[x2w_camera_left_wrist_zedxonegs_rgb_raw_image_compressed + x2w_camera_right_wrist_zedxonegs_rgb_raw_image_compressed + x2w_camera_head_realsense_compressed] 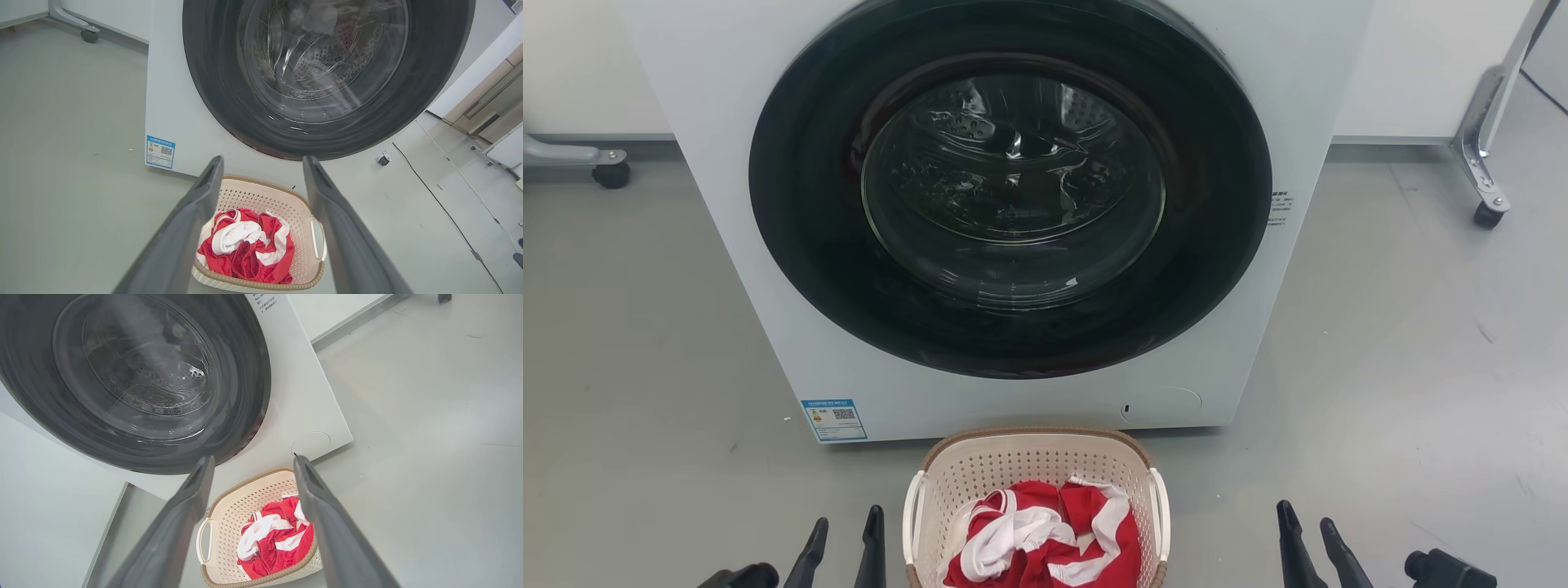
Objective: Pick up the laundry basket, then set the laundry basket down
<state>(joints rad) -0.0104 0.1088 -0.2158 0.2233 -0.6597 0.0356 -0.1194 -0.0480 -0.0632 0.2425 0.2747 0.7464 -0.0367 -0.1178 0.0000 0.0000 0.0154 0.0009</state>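
The laundry basket is sitting on the floor just in front of the washer, and is holding red and white clothes. The left gripper is hovering near the basket's left side and the right gripper is hanging farther off its right side, both released, fingers spread, grasping nothing

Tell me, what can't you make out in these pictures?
1. Laundry basket: near end cut off by the head view's bottom edge.
2. Most of its floor: hidden under red and white clothes, every view.
3. Blue label on the washer: print too small, head view.
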